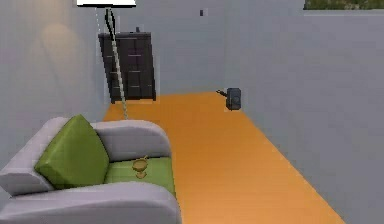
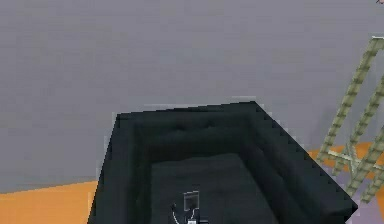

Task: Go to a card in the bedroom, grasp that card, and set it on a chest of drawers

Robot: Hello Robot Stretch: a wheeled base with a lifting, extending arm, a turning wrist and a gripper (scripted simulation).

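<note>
Forward view, from the left: a grey armchair [image 1: 90, 180] with a green cushion [image 1: 72, 150] propped in its corner. On the armchair's seat, a small yellowish thing [image 1: 141, 165], too small to name. Behind the armchair, a floor lamp [image 1: 118, 60] on a thin pole. Farther behind the armchair, against the far wall, a dark cabinet [image 1: 135, 65], by its look the likely spot for the setting-down later. Right of the armchair, a run of orange floor [image 1: 220, 150], and well beyond the armchair at its far end, a small dark thing [image 1: 234, 97] near the wall.

Arm side view: a dark sofa [image 2: 200, 150] with the fingers [image 2: 179, 212] low against its seat. Cannot tell whether apart, together or holding anything. At the right, a pale ladder-like frame [image 2: 360, 110].

Whereabouts of the card: cannot be told from here.

Seemingly at the going-to step, with the search not yet settled. Best done slowly:
- Drive along the orange floor right of the armchair.
- Keep the base well off the lamp pole and the small dark thing.
- Keep the arm drawn in beside the sofa.
- Check the armchair's seat in passing before committing to any reach.
</note>
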